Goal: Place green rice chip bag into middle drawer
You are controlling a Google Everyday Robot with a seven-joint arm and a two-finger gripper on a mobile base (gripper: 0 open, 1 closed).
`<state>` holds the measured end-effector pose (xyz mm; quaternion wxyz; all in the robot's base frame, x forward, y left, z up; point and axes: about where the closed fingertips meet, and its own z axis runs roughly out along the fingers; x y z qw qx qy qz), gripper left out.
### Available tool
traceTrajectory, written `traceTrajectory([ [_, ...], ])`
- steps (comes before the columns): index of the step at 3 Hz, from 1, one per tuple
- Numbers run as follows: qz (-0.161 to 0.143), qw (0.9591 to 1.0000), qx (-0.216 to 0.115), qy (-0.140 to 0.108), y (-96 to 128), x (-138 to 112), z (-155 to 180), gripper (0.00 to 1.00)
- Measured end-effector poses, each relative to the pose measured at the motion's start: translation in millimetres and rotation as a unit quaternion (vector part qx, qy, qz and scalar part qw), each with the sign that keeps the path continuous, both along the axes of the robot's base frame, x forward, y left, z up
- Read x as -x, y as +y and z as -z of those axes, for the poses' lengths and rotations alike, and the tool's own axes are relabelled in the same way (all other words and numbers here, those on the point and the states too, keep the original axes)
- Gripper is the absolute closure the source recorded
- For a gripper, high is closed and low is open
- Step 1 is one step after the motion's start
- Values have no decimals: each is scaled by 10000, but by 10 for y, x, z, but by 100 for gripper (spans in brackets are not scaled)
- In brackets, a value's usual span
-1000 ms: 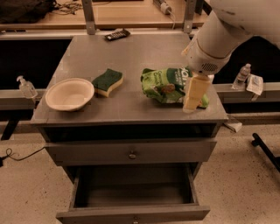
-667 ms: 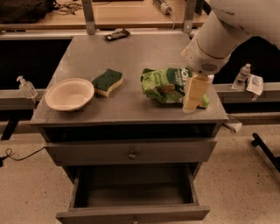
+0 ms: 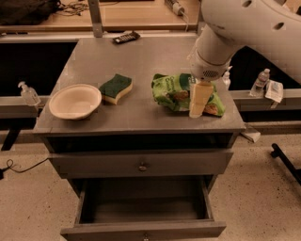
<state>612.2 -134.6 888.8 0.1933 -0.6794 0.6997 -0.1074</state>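
The green rice chip bag [image 3: 173, 90] lies crumpled on the right part of the grey counter [image 3: 141, 61], close to its front edge. The cream-coloured end effector [image 3: 197, 111] hangs down over the bag's right half, with its tip low against the foil. From this angle it cannot be told whether it is open, closed or gripping the bag. Above it the thick white arm [image 3: 244, 23] rises toward the upper right corner.

To the left of the bag, apart from it, sits a green-and-yellow sponge [image 3: 116, 87]. Further left a pale round bowl [image 3: 75, 100] stands upright near the front left corner. A small dark flat object [image 3: 126, 37] rests at the counter's back edge.

Below the counter top the upper drawer front [image 3: 108, 164] is shut, with a round knob at its centre. Beneath it the middle drawer [image 3: 141, 209] stands pulled out toward the camera, its inside dark and its front panel at the bottom of the view.

Grey rails run along both sides of the counter. A clear pump bottle [image 3: 29, 94] stands on the left one, a small water bottle [image 3: 260, 82] on the right. Behind the counter is a light wooden surface [image 3: 141, 12]. The floor [image 3: 263, 197] is pale and speckled, and a black cable [image 3: 19, 165] trails across it at the left
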Motion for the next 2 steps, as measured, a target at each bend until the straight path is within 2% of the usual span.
traceTrajectory([
  [1, 11, 10000, 25, -49, 21, -146, 91, 16],
  [2, 3, 10000, 33, -47, 32, -160, 111, 49],
])
